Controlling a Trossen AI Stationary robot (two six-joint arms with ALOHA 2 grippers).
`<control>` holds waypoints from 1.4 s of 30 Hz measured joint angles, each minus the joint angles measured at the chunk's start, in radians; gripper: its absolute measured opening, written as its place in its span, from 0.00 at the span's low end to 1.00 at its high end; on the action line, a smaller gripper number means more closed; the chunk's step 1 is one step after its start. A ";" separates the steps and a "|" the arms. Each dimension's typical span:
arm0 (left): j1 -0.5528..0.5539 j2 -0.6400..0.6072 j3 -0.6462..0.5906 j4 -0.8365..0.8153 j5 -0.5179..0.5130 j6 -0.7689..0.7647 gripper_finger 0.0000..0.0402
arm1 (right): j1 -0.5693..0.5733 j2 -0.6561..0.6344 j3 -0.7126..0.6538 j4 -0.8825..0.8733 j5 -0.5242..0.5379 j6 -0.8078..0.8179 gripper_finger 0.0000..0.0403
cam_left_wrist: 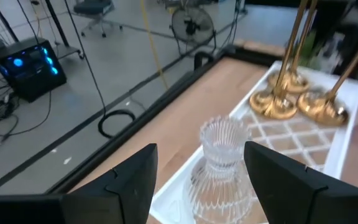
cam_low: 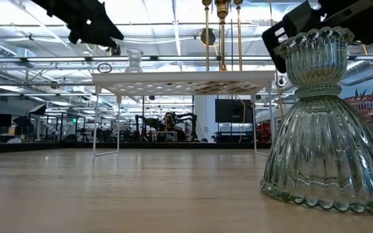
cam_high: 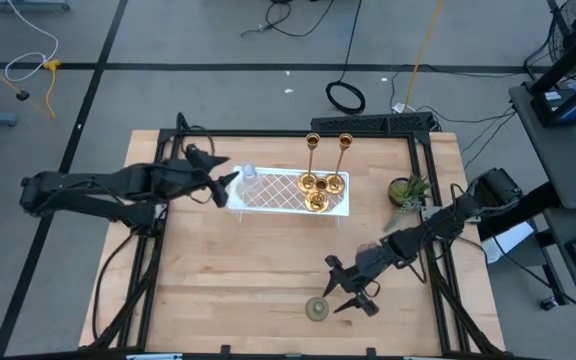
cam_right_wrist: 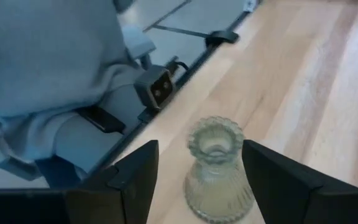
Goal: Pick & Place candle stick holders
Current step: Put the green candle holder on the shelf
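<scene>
A clear glass holder stands on its base at the left end of the white lattice tray. My left gripper is open. Its fingers are just left of that holder without plainly touching it. A green glass holder stands on its base on the table near the front edge. My right gripper is open just right of it, and its fingers flank the holder in the right wrist view. Three tall brass holders stand on the tray's right part.
A small potted plant stands right of the tray. A pink glass holder shows behind the green one in the low view. Light-blue cloth and a small camera block lie beyond the table's near edge.
</scene>
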 joint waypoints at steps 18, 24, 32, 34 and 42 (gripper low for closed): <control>0.000 -0.087 0.000 0.000 0.044 -0.008 0.61 | 0.010 0.278 0.000 0.370 0.026 0.073 0.56; 0.000 -0.087 0.000 0.000 0.047 -0.007 0.61 | 0.004 0.357 0.000 0.540 0.033 0.072 0.56; 0.000 -0.087 0.000 0.000 0.047 -0.007 0.61 | -0.018 0.389 0.000 0.607 0.057 0.072 0.43; 0.000 -0.087 0.000 0.000 0.047 -0.006 0.61 | -0.024 0.389 0.000 0.628 0.063 0.071 0.40; 0.000 -0.087 0.000 0.000 0.048 -0.006 0.61 | -0.051 0.387 0.001 0.756 0.201 0.058 0.42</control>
